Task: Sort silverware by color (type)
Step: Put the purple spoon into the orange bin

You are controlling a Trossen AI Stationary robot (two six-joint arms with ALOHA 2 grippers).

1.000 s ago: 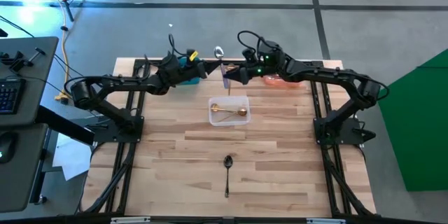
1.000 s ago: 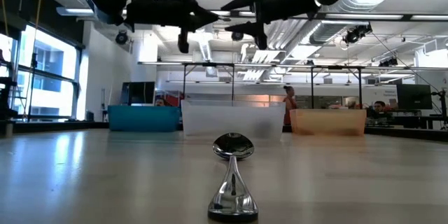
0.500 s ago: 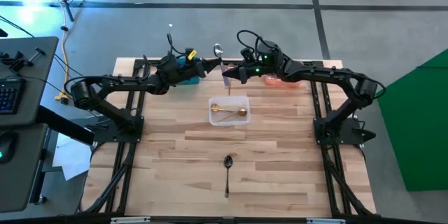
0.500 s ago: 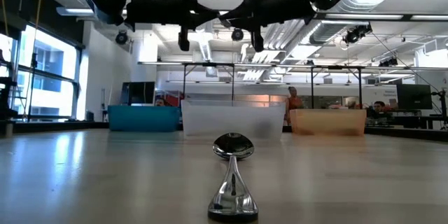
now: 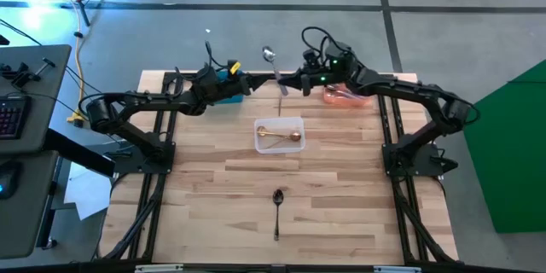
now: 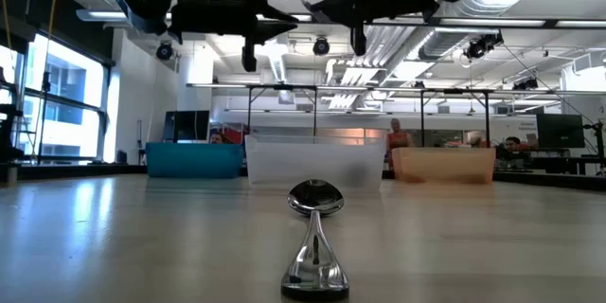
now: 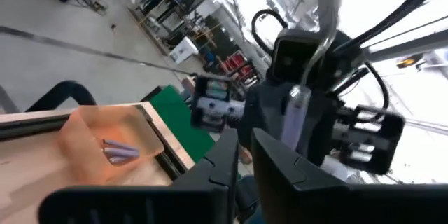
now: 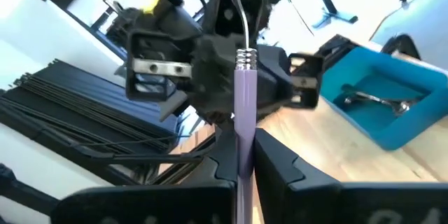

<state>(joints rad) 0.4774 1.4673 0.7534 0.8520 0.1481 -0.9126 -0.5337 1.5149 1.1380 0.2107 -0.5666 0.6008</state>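
A spoon with a silver bowl (image 5: 268, 53) and a lilac handle hangs high over the table's far edge, held by my right gripper (image 5: 288, 82). My left gripper (image 5: 254, 80) stands just left of it, its fingers (image 7: 222, 162) narrowly open with nothing between them. A silver spoon (image 5: 277, 209) lies flat on the table near the front, its bowl toward the far edge. Gold spoons lie in the clear bin (image 5: 279, 134), lilac-handled ones in the orange bin (image 7: 105, 140), and a silver spoon in the blue bin (image 8: 381, 105). My right gripper pinches the spoon's lilac handle (image 8: 244, 122) between its two fingers. The fingers come roughly level from the table's right side and lie across the handle. The spoon is lifted clear, and its silver stem (image 8: 239, 14) and bowl reach toward the far edge.
The three bins stand in a row at the table's far side: blue (image 6: 194, 159) on the left, clear (image 6: 315, 159) in the middle, orange (image 6: 443, 164) on the right. The silver spoon (image 6: 315, 237) lies on the bare wood in front of them. People show in the room behind.
My right gripper has shut on the lilac handle and risen a little with the spoon. My left gripper has let go of the spoon and stays where it was.
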